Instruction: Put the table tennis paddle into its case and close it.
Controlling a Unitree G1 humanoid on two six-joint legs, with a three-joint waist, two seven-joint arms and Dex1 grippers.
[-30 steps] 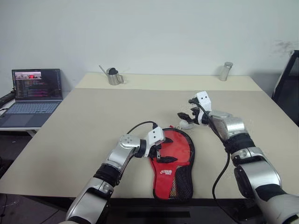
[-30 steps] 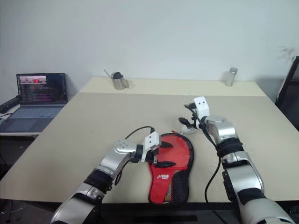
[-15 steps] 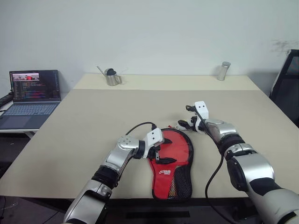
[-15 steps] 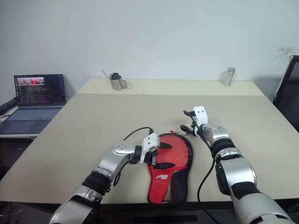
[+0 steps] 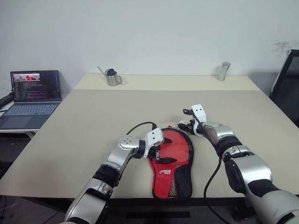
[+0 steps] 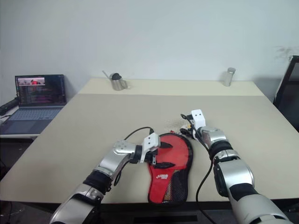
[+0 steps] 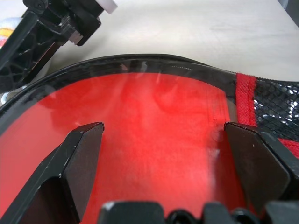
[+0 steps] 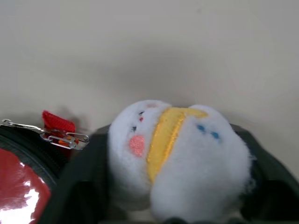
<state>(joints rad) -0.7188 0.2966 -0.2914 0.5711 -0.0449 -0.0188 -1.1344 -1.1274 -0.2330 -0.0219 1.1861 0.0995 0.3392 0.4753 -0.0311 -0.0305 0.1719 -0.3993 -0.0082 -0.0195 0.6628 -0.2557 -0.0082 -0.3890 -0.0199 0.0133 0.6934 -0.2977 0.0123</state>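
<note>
The right gripper was closing on a plush charm tied to the case zip. The left gripper rested spread wide on the case. Closing seemed in hand; next, probably pulling the charm along the zip.

One case lies on one table. One small white plush toy (yellow band, pink cheek) sits at the case's top edge. At the table's far edge stand one metal pitcher and one metal cylinder. One open laptop sits off to the left. Two grippers: left gripper and right gripper.
</note>
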